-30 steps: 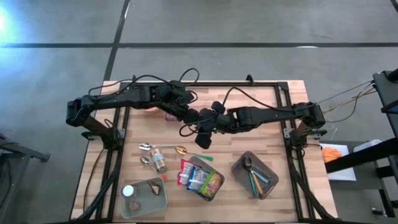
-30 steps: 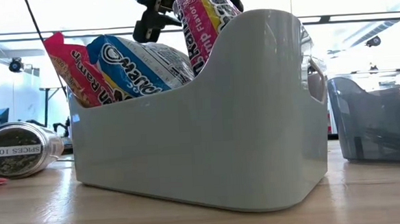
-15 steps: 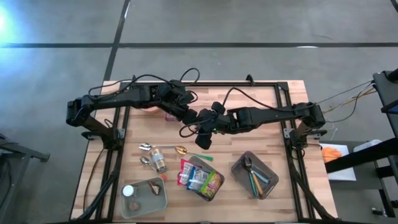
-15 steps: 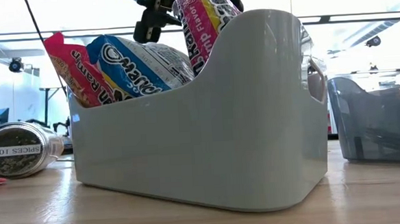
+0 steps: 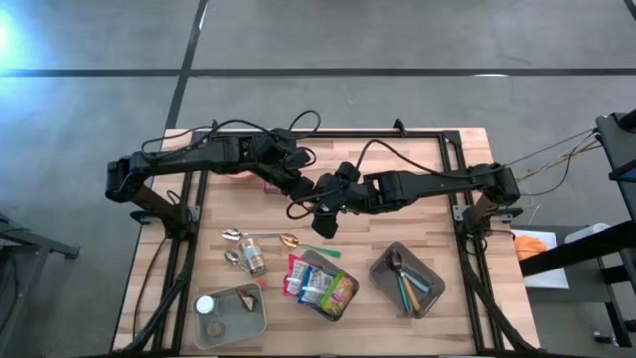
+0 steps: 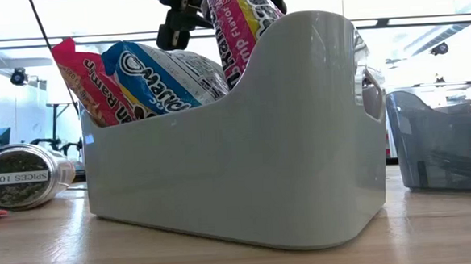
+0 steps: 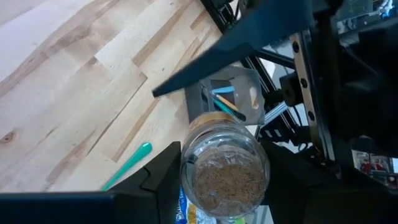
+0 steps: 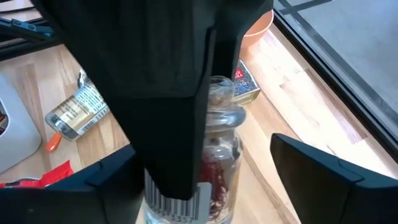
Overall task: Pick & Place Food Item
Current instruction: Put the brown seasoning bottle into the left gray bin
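1. The food item is a small glass spice jar (image 7: 225,165). It is held over the middle of the desk (image 5: 417,149), where the two arms meet.
2. The left claw (image 5: 298,182) is clamped on the jar, one finger on each side of the glass.
3. The right claw (image 5: 321,192) faces it from the right. Its fingers are spread wide on either side of the jar, with a gap showing on at least one side, so it carries nothing.
4. The jar is probably light, rigid, smooth and breakable. Glass slips easily, so the round body looks like the safest place to grip, squarely across its width and not at the narrower neck.
5. The desk is bare, level wood planks and looks hard enough to crack a dropped jar.
6. On the near side sit a white bin (image 6: 301,145) of snack packets, a grey bin (image 5: 405,280) of cutlery, a spoon (image 5: 278,239) and a second spice jar lying on its side (image 6: 20,176).
7. Grey concrete floor (image 5: 397,40) surrounds the desk.
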Controlling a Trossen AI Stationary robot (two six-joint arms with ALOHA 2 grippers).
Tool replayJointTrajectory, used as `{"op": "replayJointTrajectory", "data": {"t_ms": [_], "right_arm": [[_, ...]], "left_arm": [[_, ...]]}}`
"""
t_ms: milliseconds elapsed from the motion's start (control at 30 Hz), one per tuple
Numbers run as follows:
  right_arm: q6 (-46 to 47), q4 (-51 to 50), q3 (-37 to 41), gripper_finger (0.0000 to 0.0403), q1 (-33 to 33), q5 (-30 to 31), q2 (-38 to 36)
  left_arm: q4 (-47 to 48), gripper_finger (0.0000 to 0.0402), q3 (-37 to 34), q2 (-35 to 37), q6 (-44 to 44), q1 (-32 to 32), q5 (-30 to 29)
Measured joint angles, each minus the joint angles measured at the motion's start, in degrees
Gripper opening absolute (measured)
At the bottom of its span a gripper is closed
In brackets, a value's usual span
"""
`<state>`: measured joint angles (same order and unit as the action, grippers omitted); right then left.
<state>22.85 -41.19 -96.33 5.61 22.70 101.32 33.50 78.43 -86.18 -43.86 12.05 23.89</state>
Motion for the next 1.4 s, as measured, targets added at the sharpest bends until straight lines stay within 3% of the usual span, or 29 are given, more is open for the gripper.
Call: {"op": "replayJointTrajectory", "data": {"t_ms": [233,467,567,700,833,1067,1300,1400], "right_arm": [[0.2,-0.4,0.0,0.0331,0.4,-2.8,0.0],[0.7,-2.2,0.0,0.0333,2.1,-11.4,0.0],[1.1,-4.4,0.0,0.0333,3.2,-12.3,-0.3],[1.6,-7.0,0.0,0.0333,4.8,-12.3,-0.8],[3.4,-9.2,0.0,0.0333,5.9,-12.3,-0.9],[4.4,-9.6,0.0,0.0334,6.6,-12.2,-0.9],[4.6,-9.6,0.0,0.0334,6.5,-12.2,-0.9],[4.6,-9.6,0.0,0.0334,6.5,-12.2,-0.9]], "left_arm": [[3.1,0.0173,0.1,0.7,3.2,0.9,2.7],[19.8,0.0173,3.5,3.9,14.3,4.1,3.4],[28.9,0.0173,6.5,5.5,20.6,4.0,1.6],[39.6,0.0173,9.2,8.0,24.9,0.1,-5.2],[44.9,0.0173,9.4,10.9,26.0,-7.7,-11.2],[46.3,0.0173,9.4,13.4,18.1,-29.2,-20.2],[46.2,0.0173,9.4,11.0,7.7,-53.2,-31.7],[46.2,0.0173,9.4,8.0,5.3,-59.5,-33.0]]}}
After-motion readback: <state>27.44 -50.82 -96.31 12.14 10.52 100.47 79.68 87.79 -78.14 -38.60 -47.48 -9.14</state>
